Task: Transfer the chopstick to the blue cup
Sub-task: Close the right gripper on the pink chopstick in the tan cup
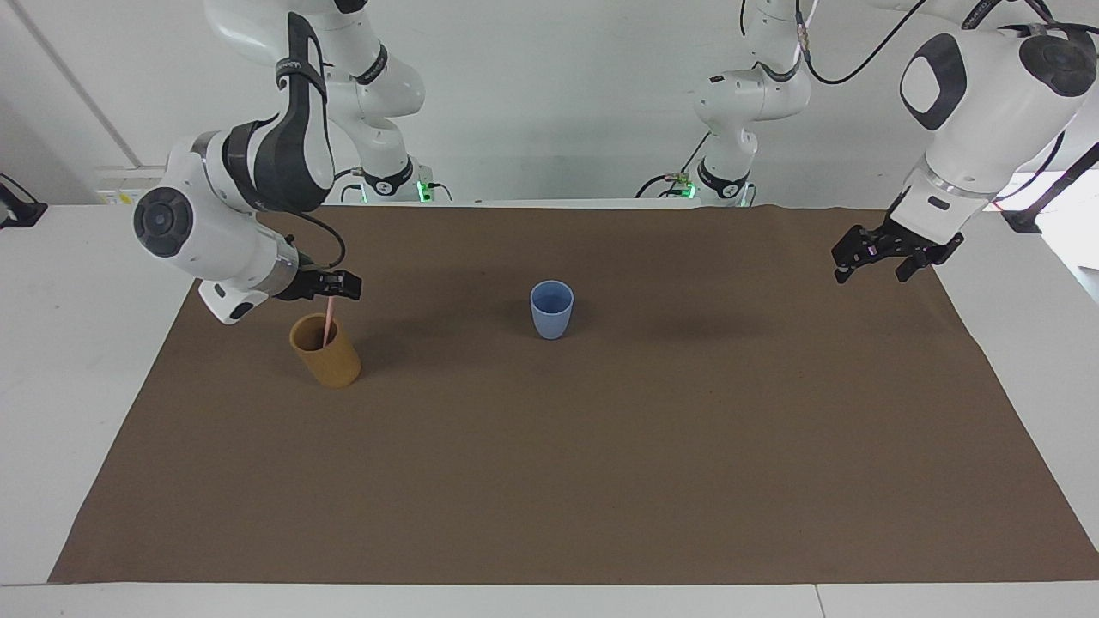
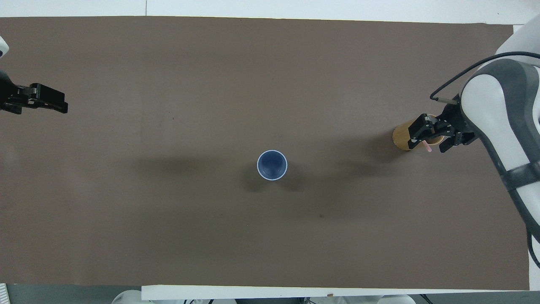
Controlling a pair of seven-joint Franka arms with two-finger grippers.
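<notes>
Facing view: slim pink chopstick (image 1: 328,324) leaning in cylindrical tan cup (image 1: 326,351), top between right hand (image 1: 331,288) fingers, grip unclear, tapered smooth blue cup (image 1: 551,310) mid-table; overhead view: left hand (image 2: 52,101) open over brown mat (image 2: 168,232), holding nothing.

White wall (image 1: 558,94); white table (image 1: 77,343), brown mat (image 1: 601,446), perhaps paper.
</notes>
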